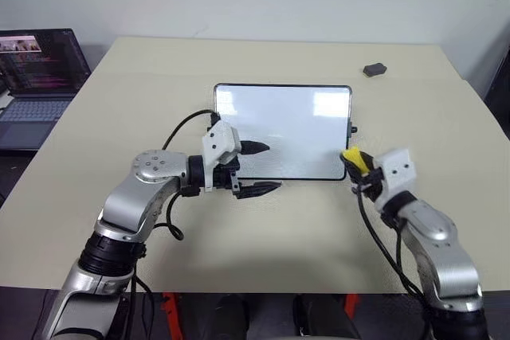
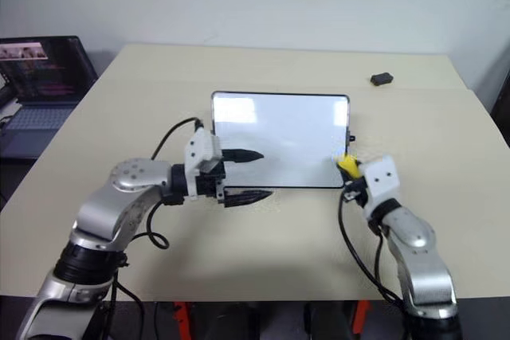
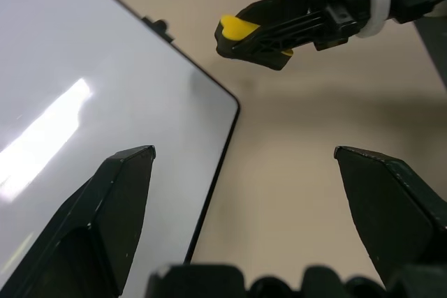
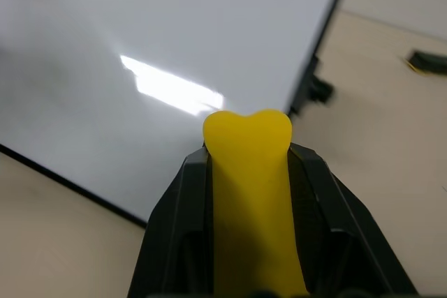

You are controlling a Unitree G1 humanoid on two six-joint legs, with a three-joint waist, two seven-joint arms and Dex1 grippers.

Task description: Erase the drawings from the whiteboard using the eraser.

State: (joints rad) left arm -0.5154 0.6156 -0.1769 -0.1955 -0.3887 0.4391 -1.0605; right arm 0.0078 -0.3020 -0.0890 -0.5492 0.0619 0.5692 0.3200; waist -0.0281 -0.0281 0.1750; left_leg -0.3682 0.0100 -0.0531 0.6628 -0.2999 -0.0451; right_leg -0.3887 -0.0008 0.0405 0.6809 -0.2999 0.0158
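We see the whiteboard [image 1: 283,129] lying flat at the centre of the frame on the beige counter [image 1: 255,252]. Its white face reads clean in every view: we can make out no drawings on it, only glare from the lights, so we judge the erasing itself is done or very nearly so.

Our right tool [image 1: 356,160] sits at the lower right of the frame, just off the board's lower right corner, pressed together on the yellow eraser [image 1: 355,157]. In the right wrist view the eraser [image 4: 250,193] stands pinched between the two black fingers, its rounded tip pointing toward the board's edge and not touching the surface.

Our left tool [image 1: 261,168] is at centre left, spread wide and pinching nothing. One finger reaches over the board's lower left area and the other lies over the bare counter just below the frame; whether it presses the board we cannot tell.

A small dark lump [image 1: 374,69] rests well apart at the upper right, and a laptop [image 1: 36,77] sits at the upper left edge.

We judge the step in hand to be the close of the wipe. The next move calls for one check of the surface for leftover marks; if none, setting the eraser down on open counter beside the board and freeing it.
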